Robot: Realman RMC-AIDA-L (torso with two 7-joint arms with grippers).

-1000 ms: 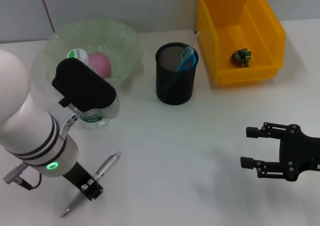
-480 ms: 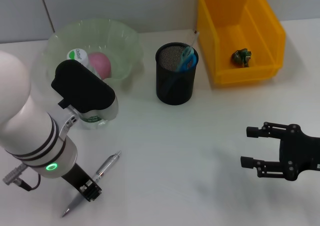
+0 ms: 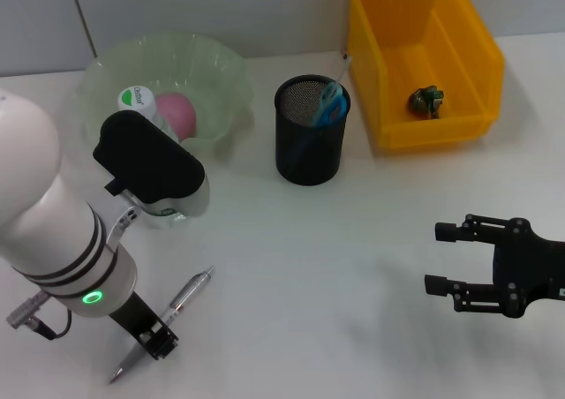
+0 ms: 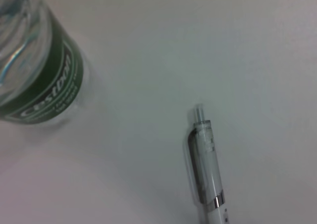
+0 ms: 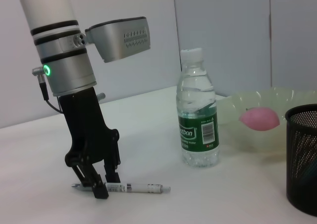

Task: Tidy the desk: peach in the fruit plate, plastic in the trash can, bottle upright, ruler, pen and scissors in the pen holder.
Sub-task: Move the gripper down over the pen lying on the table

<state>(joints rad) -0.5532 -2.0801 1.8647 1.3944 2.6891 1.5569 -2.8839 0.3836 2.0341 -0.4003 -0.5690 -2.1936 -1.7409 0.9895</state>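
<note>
pink peach (image 3: 175,112), pale green fruit plate (image 3: 221,68), black mesh pen holder (image 3: 309,152), yellow trash can (image 3: 468,55), green-labelled clear bottle (image 5: 199,122).

1 bottle (image 5: 198,116), 1 pen (image 3: 169,316), 1 peach (image 3: 176,112), 1 holder (image 3: 309,131), 1 bin (image 3: 424,55)

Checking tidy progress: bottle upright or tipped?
Upright. The bottle stands on its base on the table, cap on top, beside the fruit plate.

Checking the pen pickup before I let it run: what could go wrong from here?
1. The left pincer straddles the pen near its tip end, so an off-centre grip may let it tilt or slip.
2. The upright bottle stands close beside the left arm; a lift toward the pen holder could knock it over.
3. The scissors already fill part of the holder, so the pen may catch.
</note>
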